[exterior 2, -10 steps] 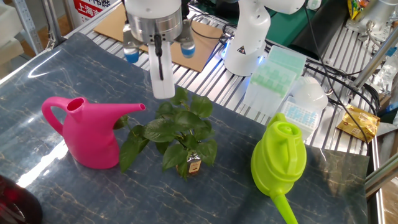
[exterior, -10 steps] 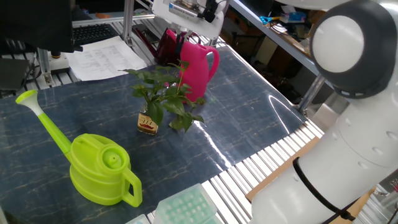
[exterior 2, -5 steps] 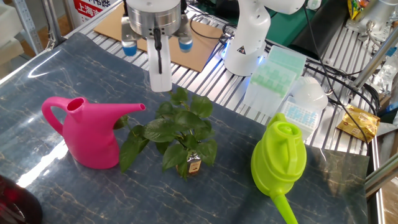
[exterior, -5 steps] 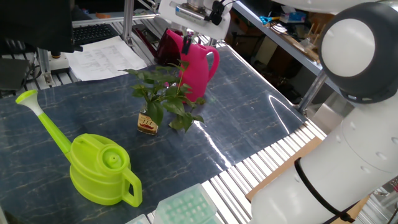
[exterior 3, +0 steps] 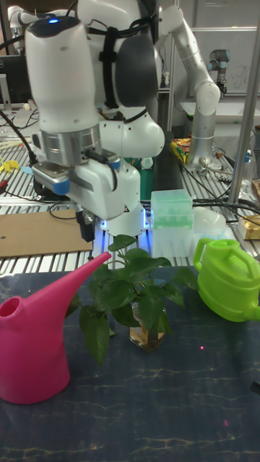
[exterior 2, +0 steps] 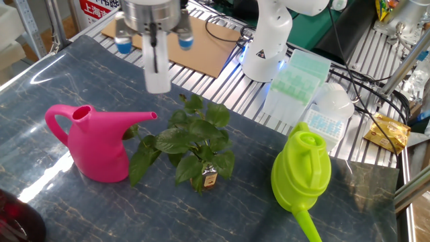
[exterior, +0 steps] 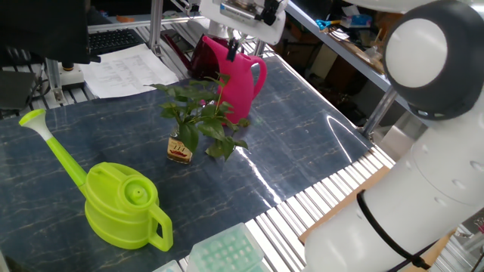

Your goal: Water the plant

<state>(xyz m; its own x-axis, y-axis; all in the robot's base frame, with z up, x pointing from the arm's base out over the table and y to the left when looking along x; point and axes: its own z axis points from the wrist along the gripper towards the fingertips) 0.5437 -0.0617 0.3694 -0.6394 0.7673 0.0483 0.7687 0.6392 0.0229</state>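
The plant (exterior 2: pixel 195 144) stands upright in its bottle; the jaws, hovering above, seem together and empty.

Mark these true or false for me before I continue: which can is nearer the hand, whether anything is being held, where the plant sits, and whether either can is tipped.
1. The hand holds the pink watering can. False: it hangs above the table, gripping nothing.
2. The plant stands between the pink can and the green watering can. True.
3. The pink can's spout points toward the plant. True.
4. The green can lies tipped on its side. False: it stands upright on the table.
5. The hand is closer to the green can than to the pink one. False: it hovers near the pink can's spout.
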